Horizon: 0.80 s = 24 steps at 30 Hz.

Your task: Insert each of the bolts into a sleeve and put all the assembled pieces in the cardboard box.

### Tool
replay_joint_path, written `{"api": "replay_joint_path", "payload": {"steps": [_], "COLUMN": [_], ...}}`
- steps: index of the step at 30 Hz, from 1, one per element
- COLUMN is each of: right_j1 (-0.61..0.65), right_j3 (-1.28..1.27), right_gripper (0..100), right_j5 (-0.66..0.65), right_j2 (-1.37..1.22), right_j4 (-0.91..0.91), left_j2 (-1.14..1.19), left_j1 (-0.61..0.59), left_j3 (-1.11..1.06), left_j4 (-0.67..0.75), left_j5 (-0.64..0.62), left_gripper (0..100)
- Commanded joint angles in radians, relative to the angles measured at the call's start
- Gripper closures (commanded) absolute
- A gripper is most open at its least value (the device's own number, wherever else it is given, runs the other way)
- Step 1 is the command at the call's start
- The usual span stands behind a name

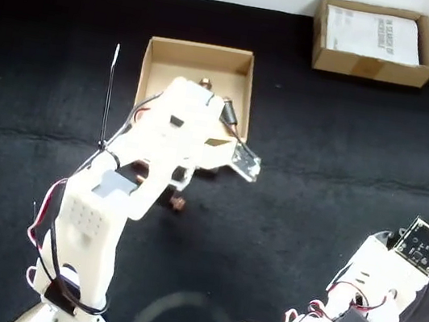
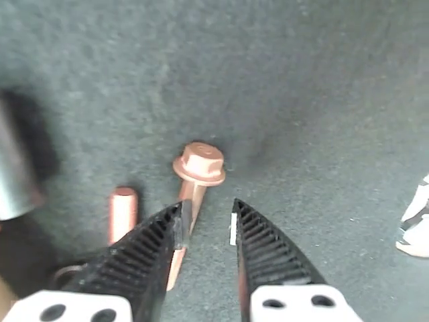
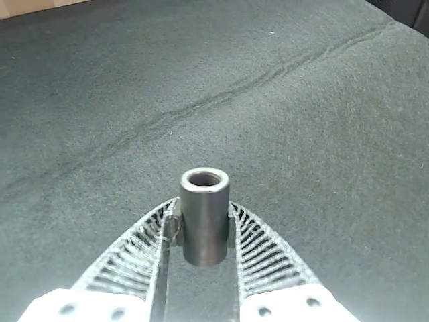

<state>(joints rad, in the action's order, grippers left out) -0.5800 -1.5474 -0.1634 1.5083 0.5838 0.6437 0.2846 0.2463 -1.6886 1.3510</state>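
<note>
A copper bolt (image 2: pixel 198 164) lies on the dark mat with its hex head away from my left gripper (image 2: pixel 206 215). That gripper is open, one finger on each side of the bolt's shank, low over the mat. A second copper bolt (image 2: pixel 123 211) lies beside it, and a grey sleeve (image 2: pixel 13 174) lies at the view's edge. In the high view a bolt head (image 1: pixel 178 202) shows under the left arm (image 1: pixel 160 144), just in front of the cardboard box (image 1: pixel 150 77). My right gripper (image 3: pixel 204 208) is shut on a dark sleeve (image 3: pixel 204 225), held upright with its bore showing.
Inside the cardboard box lie a copper piece (image 1: pixel 206 84) and a dark sleeve piece (image 1: pixel 230 113). A second box (image 1: pixel 321 51) holding a paper sheet stands at the back right. The right arm (image 1: pixel 373 292) sits at the front right, with open mat between the arms.
</note>
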Motion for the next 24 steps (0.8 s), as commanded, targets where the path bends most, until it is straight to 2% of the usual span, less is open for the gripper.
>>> {"api": "replay_joint_path", "payload": {"steps": [1, 7, 17, 21, 24], "right_j1": [-0.01, -0.002, -0.008, -0.002, 0.015], "right_j3": [0.03, 0.079, 0.091, 0.09, 0.084], "right_gripper": [99.1, 99.1, 99.1, 99.1, 99.1], "right_j5": [-0.023, -0.035, -0.069, -0.064, -0.063], "right_j2": [0.016, 0.016, 0.016, 0.016, 0.016], "right_j4": [-0.022, -0.022, -0.022, -0.012, 0.033], "left_j2": [0.004, 0.005, 0.007, -0.005, -0.005], "left_j1": [-0.007, 0.033, 0.061, 0.061, 0.054], "left_j3": [-0.051, -0.058, -0.05, -0.039, 0.085], "left_j4": [0.066, 0.075, 0.077, 0.141, 0.149], "left_j5": [0.014, 0.014, 0.018, 0.011, -0.141], "left_gripper": [90, 98, 99, 99, 99]}}
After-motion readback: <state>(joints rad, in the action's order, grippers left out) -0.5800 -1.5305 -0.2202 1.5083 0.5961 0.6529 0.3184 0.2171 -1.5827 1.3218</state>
